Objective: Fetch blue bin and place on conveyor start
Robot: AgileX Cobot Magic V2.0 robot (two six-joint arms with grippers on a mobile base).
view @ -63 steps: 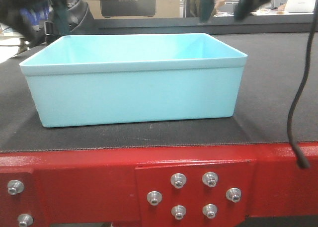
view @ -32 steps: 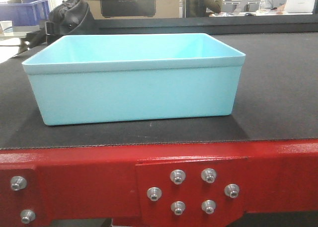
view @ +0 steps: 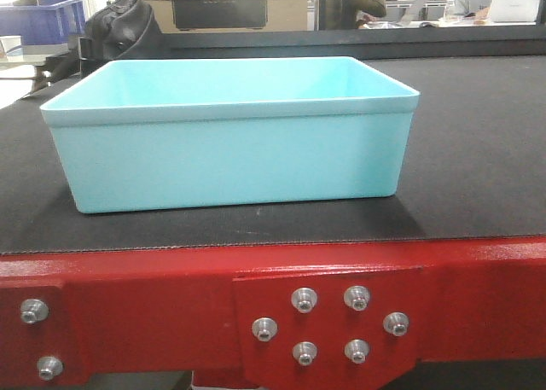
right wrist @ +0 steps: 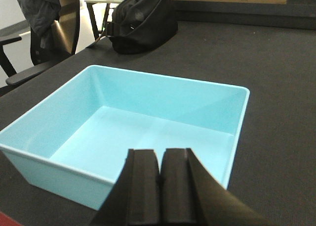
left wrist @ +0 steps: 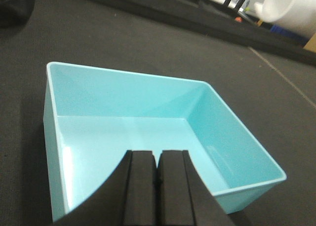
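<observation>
A pale cyan rectangular plastic bin sat empty on the dark grey textured belt, filling the frame's centre. The right gripper's black fingers were pressed together at bottom centre. A black fabric bag rested at upper left.

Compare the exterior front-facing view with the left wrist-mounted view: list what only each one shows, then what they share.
Only the front view shows the red frame with its silver bolts, and a dark blue crate behind the belt. Only the left wrist view shows the left gripper, jaws pressed together, above the bin, and the bin's empty floor. Both show the blue bin resting on the dark belt.
</observation>
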